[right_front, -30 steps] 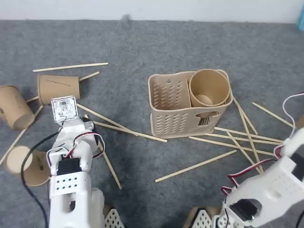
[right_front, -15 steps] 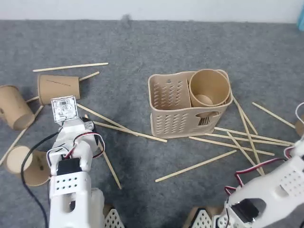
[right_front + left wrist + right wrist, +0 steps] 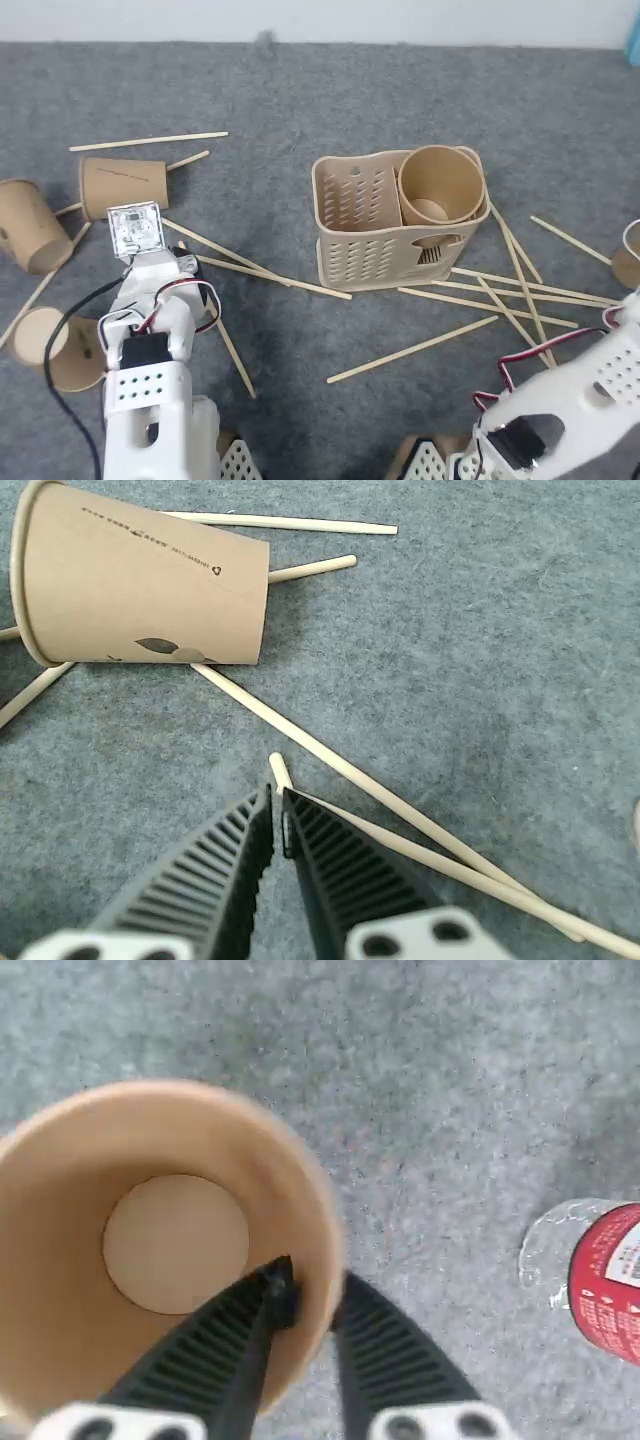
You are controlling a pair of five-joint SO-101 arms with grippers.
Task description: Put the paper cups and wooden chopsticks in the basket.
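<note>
Right gripper (image 3: 310, 1295) clamps paper cup (image 3: 175, 1245) rim — one finger inside. Left gripper (image 3: 277, 805) pinched together, empty — tips beside wooden chopstick (image 3: 420, 842) end.

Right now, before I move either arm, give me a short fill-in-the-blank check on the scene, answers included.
1. The basket holds just ___ paper cup.
2. Of the right gripper, one finger is inside the far-right cup, the other ___ it.
3. The brown cup ahead of the left gripper lies on its ___.
Missing words: one; outside; side.
</note>
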